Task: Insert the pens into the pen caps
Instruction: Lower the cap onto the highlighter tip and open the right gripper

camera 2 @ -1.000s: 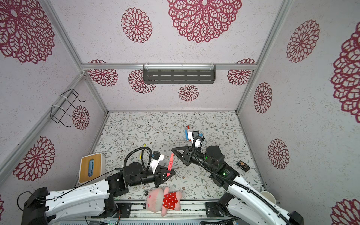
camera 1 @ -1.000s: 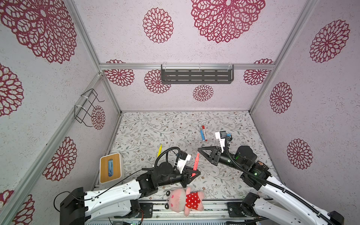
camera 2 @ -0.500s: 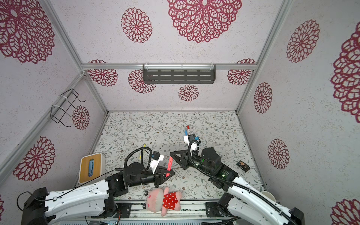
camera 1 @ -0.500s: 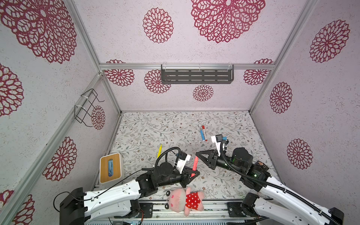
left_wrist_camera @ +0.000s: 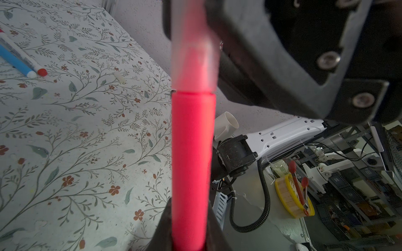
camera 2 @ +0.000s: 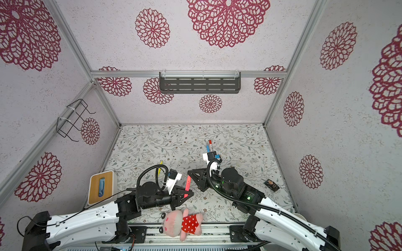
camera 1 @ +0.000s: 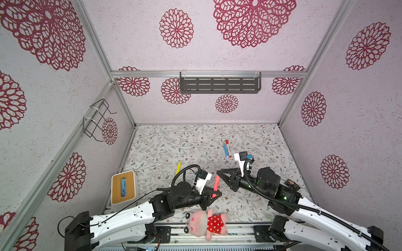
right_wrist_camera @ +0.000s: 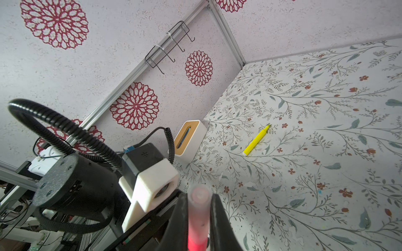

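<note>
Left wrist — pink-red pen (left_wrist_camera: 192, 152) meets translucent cap (left_wrist_camera: 193, 56) — both gripped.

Left pincer (left_wrist_camera: 188, 226) grips pink-red pen (left_wrist_camera: 192, 152), its tip inside translucent cap (left_wrist_camera: 194, 54).

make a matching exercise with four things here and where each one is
Things:
1. pink-red pen
2. yellow pen
3. blue pen
4. plush pig

Places:
A. lying right beside the white pen
B. at the front edge of the table
C. held up in jaws
D. lying alone on the table

Pairs: 1-C, 2-D, 3-A, 4-B
</note>
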Controlling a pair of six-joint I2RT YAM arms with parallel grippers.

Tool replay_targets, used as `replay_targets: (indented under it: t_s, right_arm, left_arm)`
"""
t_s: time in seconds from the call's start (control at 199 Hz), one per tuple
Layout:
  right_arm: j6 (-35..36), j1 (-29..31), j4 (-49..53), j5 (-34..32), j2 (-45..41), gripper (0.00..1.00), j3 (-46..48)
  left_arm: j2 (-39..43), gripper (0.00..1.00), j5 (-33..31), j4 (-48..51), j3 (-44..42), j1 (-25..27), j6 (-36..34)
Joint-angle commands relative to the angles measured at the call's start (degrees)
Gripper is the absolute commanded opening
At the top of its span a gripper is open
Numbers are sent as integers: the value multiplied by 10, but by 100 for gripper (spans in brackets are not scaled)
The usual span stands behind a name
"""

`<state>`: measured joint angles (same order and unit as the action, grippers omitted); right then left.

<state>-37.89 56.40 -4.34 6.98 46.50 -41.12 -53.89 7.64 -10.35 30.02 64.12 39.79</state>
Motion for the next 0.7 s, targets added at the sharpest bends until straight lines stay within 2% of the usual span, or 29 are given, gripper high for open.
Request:
replay_targets:
  t_s: [0.0,0.368,0.494,0.569,0.695]
  right_arm:
    - [24,21,27,20,7,0,13]
    - [35,25,20,30,5,0,3]
    - [36,25,6,42,0,25,3]
    - [36,25,-7,50,-11,44,8]
    - [35,26,-17,43,-35,52,15]
  left_arm:
    - [17,0,-24,-52,6,-1,-9]
    - [7,0,-49,-70,-4,-1,-20]
    - [2,0,-52,-67,-3,-1,-24]
    - [-2,0,-54,-68,-5,-1,-26]
    - [-3,0,-60,-75,-13,-2,-24]
